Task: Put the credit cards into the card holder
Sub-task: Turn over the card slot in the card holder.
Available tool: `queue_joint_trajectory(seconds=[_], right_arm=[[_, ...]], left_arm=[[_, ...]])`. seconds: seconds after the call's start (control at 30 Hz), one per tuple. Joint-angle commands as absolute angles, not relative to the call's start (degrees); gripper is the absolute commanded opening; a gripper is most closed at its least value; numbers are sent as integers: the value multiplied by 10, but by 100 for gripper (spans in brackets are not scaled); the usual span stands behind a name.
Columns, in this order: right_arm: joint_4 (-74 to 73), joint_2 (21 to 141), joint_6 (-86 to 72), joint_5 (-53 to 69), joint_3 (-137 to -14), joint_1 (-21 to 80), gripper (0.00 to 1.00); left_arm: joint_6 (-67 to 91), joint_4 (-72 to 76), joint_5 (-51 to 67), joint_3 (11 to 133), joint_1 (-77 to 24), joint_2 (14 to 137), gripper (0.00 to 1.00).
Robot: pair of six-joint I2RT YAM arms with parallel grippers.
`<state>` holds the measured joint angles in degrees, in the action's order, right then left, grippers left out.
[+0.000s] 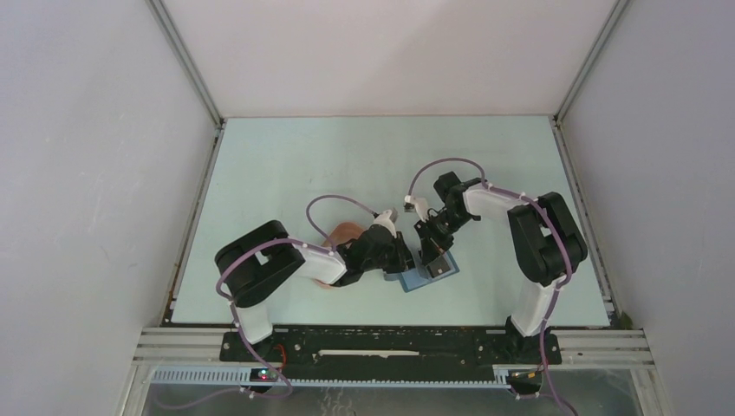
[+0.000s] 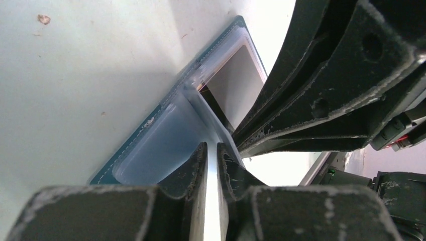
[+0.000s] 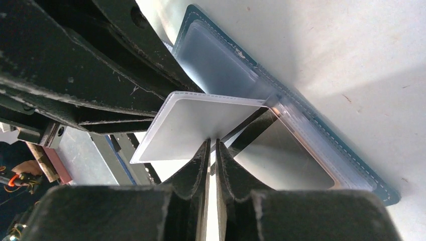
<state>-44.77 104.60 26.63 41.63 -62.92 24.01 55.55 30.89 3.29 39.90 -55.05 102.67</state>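
Note:
The blue card holder lies open on the table, between the two arms. My left gripper is shut on its clear pocket flap and holds that flap lifted off the holder. A black credit card lies slanted in the opened pocket of the holder. My right gripper is shut on that card's near edge. In the top view both grippers hide most of the holder, but the card can be made out.
A pink oval tray sits under the left forearm, just left of the holder. The two grippers stand almost touching each other. Metal rails border the table on both sides.

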Motion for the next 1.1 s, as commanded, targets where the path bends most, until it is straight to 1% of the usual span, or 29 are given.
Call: queue_joint_trajectory(seconds=[0.0, 0.07, 0.13, 0.3, 0.4, 0.53, 0.6, 0.63, 0.67, 0.7, 0.77, 0.8, 0.83, 0.97, 1.07], right_arm=[[-464, 1065, 238, 425, -653, 248, 16], [-465, 1058, 233, 403, -663, 242, 16], [-462, 1024, 237, 378, -662, 228, 16], [-463, 893, 272, 360, -646, 163, 20], [-465, 829, 295, 374, -637, 122, 22], [-469, 733, 330, 429, -624, 78, 23], [-451, 671, 340, 445, -609, 66, 24], [-435, 637, 342, 445, -598, 64, 26], [-418, 603, 344, 445, -589, 63, 33], [-404, 571, 351, 447, -579, 62, 46], [-383, 514, 348, 460, -563, 62, 75], [-382, 503, 345, 477, -557, 62, 92], [-387, 495, 348, 505, -555, 61, 99], [-411, 503, 323, 591, -555, 62, 100], [-410, 516, 307, 600, -555, 62, 100]], left_arm=[[541, 324, 37, 424, -548, 1024, 17], [539, 325, 36, 425, -548, 1024, 17], [537, 324, 35, 427, -548, 1025, 17], [530, 313, 42, 444, -548, 1032, 17], [520, 293, 43, 465, -548, 1039, 18], [508, 263, 46, 495, -549, 1061, 19], [504, 252, 49, 507, -548, 1071, 20], [501, 247, 49, 513, -548, 1076, 22], [498, 242, 49, 518, -548, 1081, 23], [495, 238, 51, 523, -548, 1086, 24], [490, 229, 58, 534, -548, 1094, 26], [488, 225, 62, 540, -548, 1097, 27], [485, 222, 65, 544, -548, 1098, 27], [469, 223, 51, 532, -548, 1066, 29], [444, 218, 35, 510, -548, 1010, 33]])
